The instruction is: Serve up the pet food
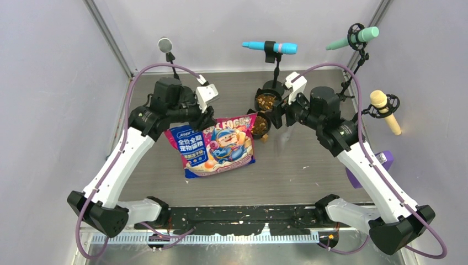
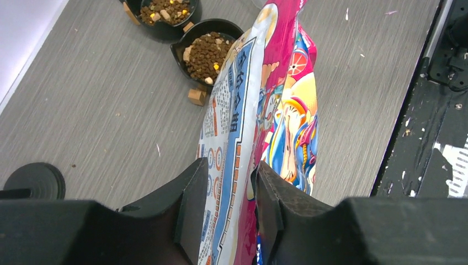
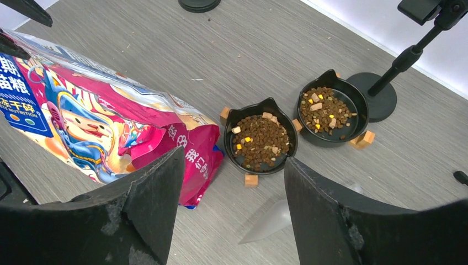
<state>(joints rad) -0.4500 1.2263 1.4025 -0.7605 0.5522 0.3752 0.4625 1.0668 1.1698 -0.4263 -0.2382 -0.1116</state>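
Pet food bag (image 2: 259, 110) between left jaws, left-wrist view

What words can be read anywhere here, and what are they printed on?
"全价全期": blue panel on the bag.
"宠物猫粮": same panel, the line below.
"NUTRITION": small print on that panel, in the right wrist view.
Big yellow letters along the bag's top: too creased to read in full.
Fine print on the bag's side: too small.
Bowls: no text.
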